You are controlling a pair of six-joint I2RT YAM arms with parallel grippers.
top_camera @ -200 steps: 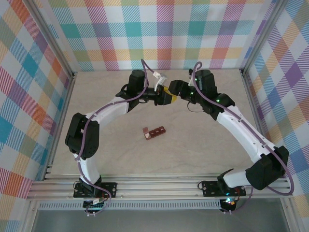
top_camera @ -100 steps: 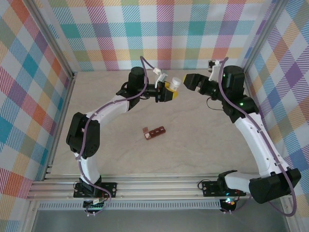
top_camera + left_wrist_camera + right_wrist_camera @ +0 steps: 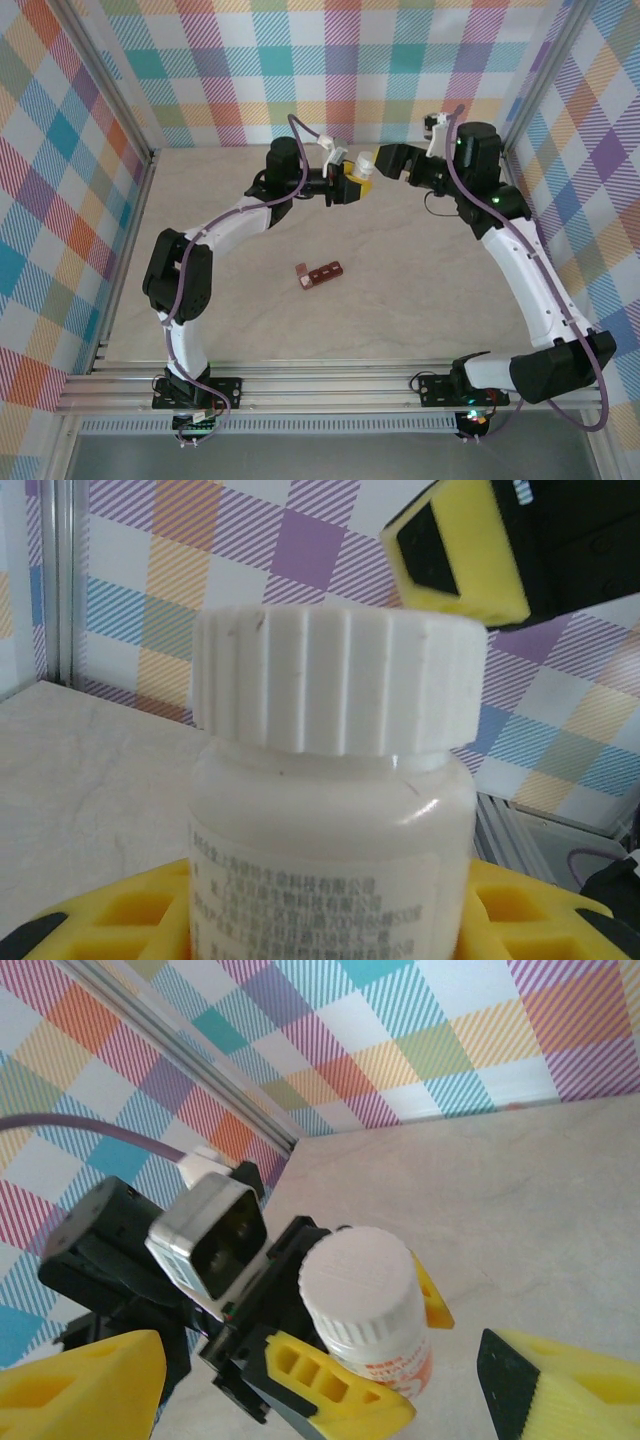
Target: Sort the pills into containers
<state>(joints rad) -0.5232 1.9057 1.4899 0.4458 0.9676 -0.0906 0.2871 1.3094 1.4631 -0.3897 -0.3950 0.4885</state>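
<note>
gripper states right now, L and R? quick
Left gripper: shut on the white bottle, cap on.
Right gripper: open, holding nothing, close to the bottle's cap but apart from it.

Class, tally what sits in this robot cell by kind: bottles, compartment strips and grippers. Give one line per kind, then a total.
white bottle: 1
red-brown compartment strip: 1
grippers, the left gripper and the right gripper: 2
Total: 4
</note>
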